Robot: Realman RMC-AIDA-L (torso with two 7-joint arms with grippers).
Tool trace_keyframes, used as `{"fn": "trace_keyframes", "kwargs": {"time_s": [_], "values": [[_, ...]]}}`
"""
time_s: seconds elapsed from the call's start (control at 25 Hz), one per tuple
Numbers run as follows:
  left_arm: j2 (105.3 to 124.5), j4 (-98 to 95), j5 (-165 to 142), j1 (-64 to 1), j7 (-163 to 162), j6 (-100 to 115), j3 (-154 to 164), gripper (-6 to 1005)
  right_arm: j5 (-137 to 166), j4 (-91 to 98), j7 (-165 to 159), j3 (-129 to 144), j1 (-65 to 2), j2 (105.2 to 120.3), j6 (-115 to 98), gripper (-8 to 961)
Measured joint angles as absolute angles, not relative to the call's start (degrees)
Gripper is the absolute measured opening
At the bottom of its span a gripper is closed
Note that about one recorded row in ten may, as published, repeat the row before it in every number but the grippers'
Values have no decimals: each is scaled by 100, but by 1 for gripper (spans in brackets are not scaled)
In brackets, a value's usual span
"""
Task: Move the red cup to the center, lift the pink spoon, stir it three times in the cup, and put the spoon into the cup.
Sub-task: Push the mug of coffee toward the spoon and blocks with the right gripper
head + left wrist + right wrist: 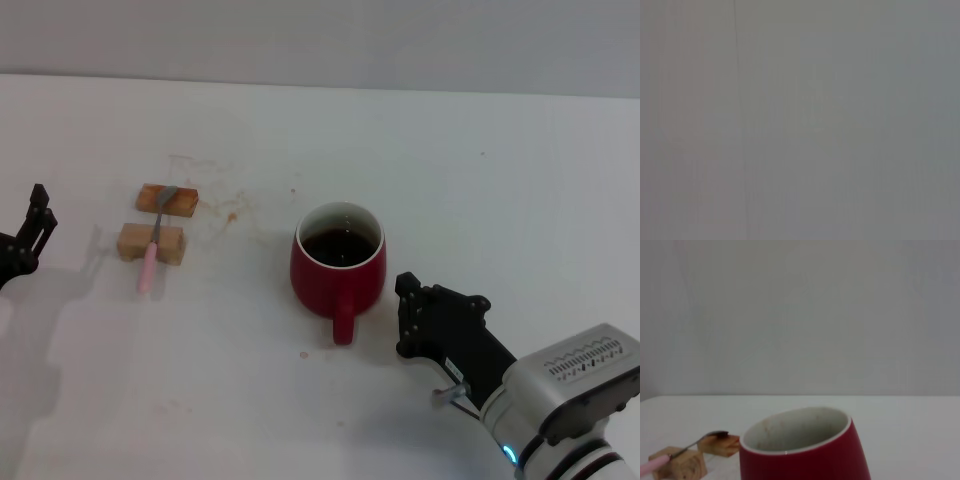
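The red cup (339, 262) stands upright on the white table (480, 200) near its middle, with dark liquid inside and its handle (343, 323) towards me. The pink spoon (153, 247) lies across two tan wooden blocks at the left, bowl on the far block, pink handle sticking out over the near one. My right gripper (407, 315) is shut, just right of the cup's handle and apart from it. My left gripper (40, 218) is open and empty at the far left edge. The right wrist view shows the cup (805, 455) close up and the spoon (690, 445) beyond it.
The two wooden blocks (167, 200) (151, 243) hold the spoon off the table. Faint brown stains (232, 213) mark the table between the blocks and the cup. The left wrist view shows only a plain grey surface.
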State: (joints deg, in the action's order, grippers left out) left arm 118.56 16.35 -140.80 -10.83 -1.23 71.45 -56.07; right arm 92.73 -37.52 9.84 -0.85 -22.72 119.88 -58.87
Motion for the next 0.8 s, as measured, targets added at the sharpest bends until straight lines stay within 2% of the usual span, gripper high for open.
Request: {"fn": "trace_keyframes", "kwargs": {"time_s": [0.56, 0.8], "values": [[11872, 1654, -14110, -1086, -123, 7134, -5532, 845, 9272, -3671, 984, -154, -2706, 11988, -5821, 1], [11879, 1710, -14122, -1196, -91, 7086, -5227, 845, 9229, -3583, 984, -174, -2318, 11988, -6152, 1]]}}
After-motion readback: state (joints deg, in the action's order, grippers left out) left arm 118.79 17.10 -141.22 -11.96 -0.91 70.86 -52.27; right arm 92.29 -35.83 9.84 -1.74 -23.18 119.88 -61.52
